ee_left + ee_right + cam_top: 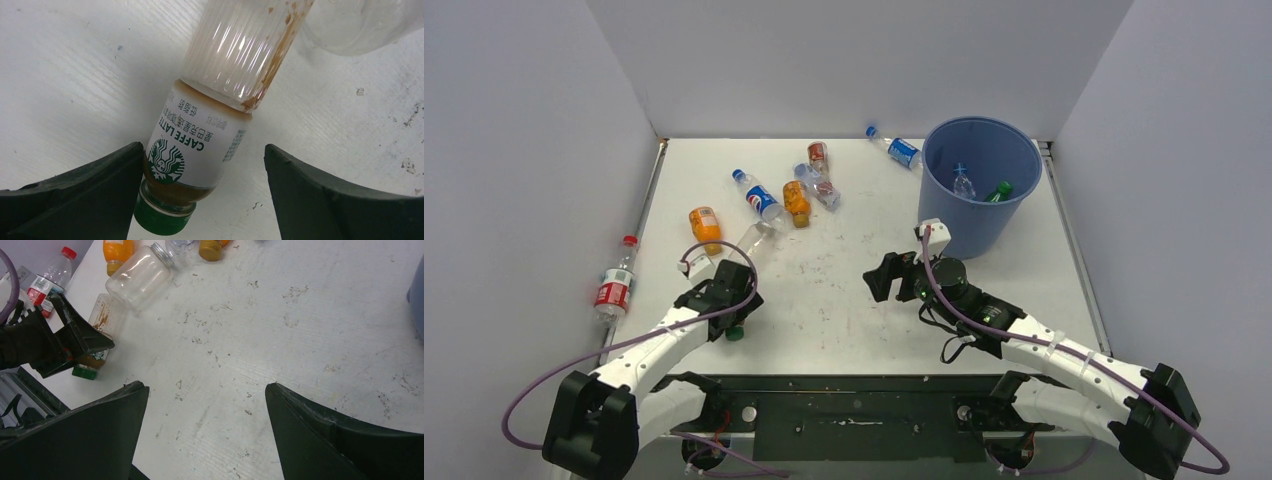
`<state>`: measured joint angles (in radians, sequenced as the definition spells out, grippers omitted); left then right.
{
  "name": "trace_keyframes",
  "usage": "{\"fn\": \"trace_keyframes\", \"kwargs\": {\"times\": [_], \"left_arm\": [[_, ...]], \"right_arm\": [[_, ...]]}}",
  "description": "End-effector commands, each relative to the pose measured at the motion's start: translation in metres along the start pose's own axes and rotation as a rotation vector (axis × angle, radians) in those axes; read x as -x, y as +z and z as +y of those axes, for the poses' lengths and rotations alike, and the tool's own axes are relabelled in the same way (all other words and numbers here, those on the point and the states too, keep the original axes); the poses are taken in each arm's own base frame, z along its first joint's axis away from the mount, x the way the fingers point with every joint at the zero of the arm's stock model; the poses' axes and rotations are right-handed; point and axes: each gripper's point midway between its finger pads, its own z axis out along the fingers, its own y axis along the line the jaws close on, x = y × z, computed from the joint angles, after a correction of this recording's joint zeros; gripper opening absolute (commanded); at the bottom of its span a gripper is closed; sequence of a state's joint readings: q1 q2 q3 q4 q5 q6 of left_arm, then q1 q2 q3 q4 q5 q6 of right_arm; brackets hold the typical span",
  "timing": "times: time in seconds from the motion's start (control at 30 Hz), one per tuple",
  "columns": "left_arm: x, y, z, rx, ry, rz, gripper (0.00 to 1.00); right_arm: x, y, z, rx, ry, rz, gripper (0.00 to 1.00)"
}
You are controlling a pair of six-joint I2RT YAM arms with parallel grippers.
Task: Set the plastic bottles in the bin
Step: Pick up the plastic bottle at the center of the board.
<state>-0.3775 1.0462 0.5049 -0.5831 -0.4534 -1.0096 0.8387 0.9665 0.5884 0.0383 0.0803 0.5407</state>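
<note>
Latte bottle [200,145] flat on table [60,75] between spread left fingers [75,200]

A flat white table top [844,290] is seen in the middle, and it is marked all over with small dark scuffs and specks. It is closed in on three sides by plain pale grey walls: a back wall [854,60], a left wall [514,150] and a right wall [1184,150]. A thin silver metal strip [646,200] is laid along the table's left edge, and a second metal strip [1079,250] along its right edge. A black metal plate [844,405] is fixed along the near edge. Everything is lit softly, and only faint shadows are cast.
</note>
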Motion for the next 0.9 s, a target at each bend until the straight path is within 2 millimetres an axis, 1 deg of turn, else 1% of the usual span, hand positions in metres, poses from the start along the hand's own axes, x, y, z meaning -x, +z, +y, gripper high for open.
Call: {"fn": "trace_keyframes", "kwargs": {"times": [0.0,0.1,0.33,0.47,0.6,0.67,0.73,0.87], "left_arm": [[0.002,0.004,-0.017,-0.067,-0.049,-0.004,0.85],[-0.002,0.006,-0.015,-0.066,-0.052,0.002,0.8],[-0.01,0.01,-0.012,-0.08,-0.074,0.01,0.61],[-0.007,0.006,-0.013,-0.102,-0.083,-0.002,0.5],[-0.006,-0.002,-0.015,-0.131,-0.099,-0.001,0.41],[-0.006,-0.009,-0.018,-0.159,-0.115,0.003,0.39],[-0.002,-0.022,-0.022,-0.201,-0.122,-0.003,0.36],[0.022,-0.069,-0.033,-0.349,-0.135,-0.065,0.34]], "right_arm": [[0.019,-0.004,0.012,0.041,0.023,-0.066,0.9],[0.02,-0.005,0.012,0.042,0.021,-0.068,0.9],[0.017,-0.009,0.009,0.037,0.034,-0.073,0.9],[0.015,-0.012,0.008,0.038,0.039,-0.075,0.9],[0.015,-0.015,0.01,0.05,0.035,-0.073,0.9],[0.015,-0.015,0.011,0.058,0.03,-0.07,0.9],[0.017,-0.016,0.014,0.072,0.024,-0.069,0.9],[0.019,-0.02,0.028,0.135,0.004,-0.066,0.9]]}}
